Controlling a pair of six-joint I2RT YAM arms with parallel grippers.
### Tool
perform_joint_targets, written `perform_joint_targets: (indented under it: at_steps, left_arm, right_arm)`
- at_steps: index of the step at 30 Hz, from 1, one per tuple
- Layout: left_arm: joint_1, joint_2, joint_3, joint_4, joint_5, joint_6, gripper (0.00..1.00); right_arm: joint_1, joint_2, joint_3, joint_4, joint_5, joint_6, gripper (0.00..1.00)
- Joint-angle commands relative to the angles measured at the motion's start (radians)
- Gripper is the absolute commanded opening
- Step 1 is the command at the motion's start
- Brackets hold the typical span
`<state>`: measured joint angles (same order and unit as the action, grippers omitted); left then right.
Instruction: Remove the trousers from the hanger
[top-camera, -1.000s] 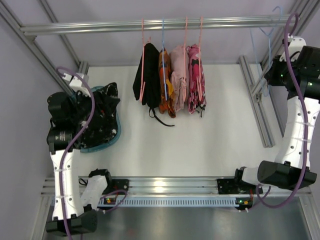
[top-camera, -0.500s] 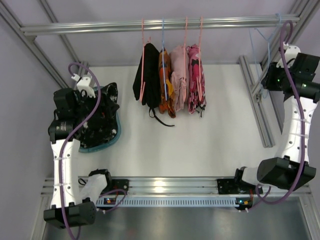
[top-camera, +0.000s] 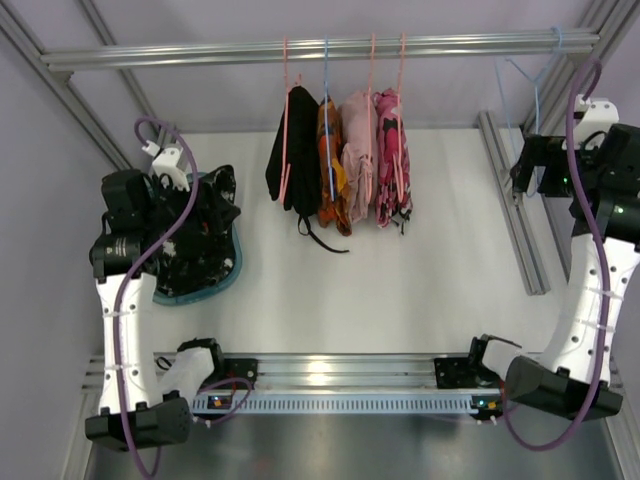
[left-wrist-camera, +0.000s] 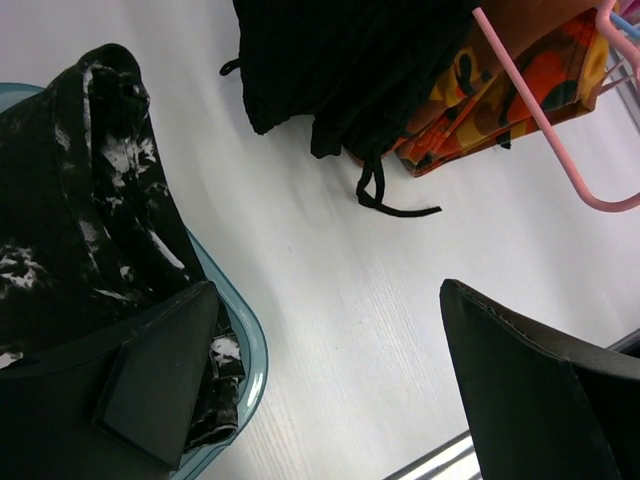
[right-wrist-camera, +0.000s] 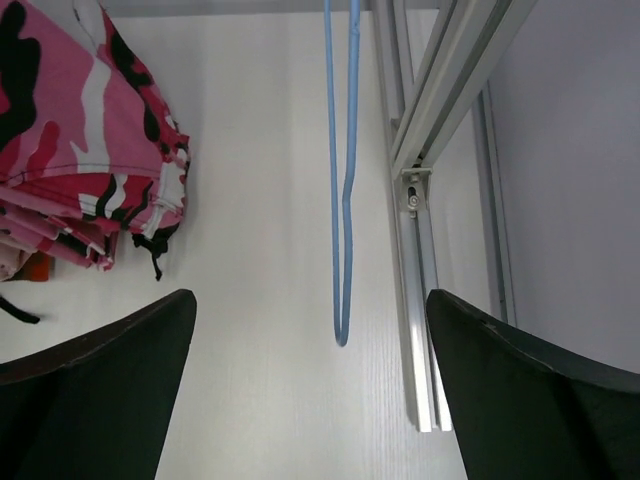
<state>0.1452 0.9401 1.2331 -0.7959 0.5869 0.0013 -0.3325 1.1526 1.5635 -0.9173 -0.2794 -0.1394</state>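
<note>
A robotics lab cell: an aluminium frame around a plain white table, with 2 cabled robot arms bolted to a rail.

- The right gripper has drawn back from the blue hanger. In the top view it now sits lower, nearer the front of the desk.
- The blue hanger, close against that gripper a second ago, now hangs apart from it and swings free ahead of the spread fingers.
- The right arm's elbow has sunk toward the near edge.
- The left gripper has barely moved, above the teal bin.
- The left arm's purple cable now arches higher.
</note>
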Motion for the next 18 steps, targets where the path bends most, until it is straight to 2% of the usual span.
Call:
perform_joint_targets:
  at_steps: [1, 3, 6, 7, 13, 18]
  left_arm:
    - [0.002, 0.025, 0.074, -0.048, 0.051, 0.011, 0.98]
    - [0.001, 0.034, 0.106, -0.057, 0.106, 0.003, 0.98]
    - [0.001, 0.052, 0.156, -0.055, 0.169, -0.079, 0.98]
    - [0.001, 0.071, 0.170, -0.049, 0.229, -0.119, 0.98]
    - [0.001, 0.141, 0.220, 0.187, 0.333, -0.332, 0.96]
    - [-0.033, 0.251, 0.246, 0.395, 0.344, -0.469, 0.91]
  right_arm:
    - [-0.016, -0.080, 0.030, -0.075, -0.030, -0.029, 0.99]
    - [-0.016, -0.106, 0.032, -0.097, -0.053, -0.043, 0.99]
    - [-0.016, -0.148, 0.035, -0.138, -0.128, -0.052, 0.99]
    - [-0.016, -0.155, 0.036, -0.149, -0.162, -0.052, 0.99]
    - [-0.016, -0.175, 0.064, -0.201, -0.286, -0.051, 1.00]
    - [-0.016, -0.174, 0.063, -0.201, -0.383, -0.022, 0.99]
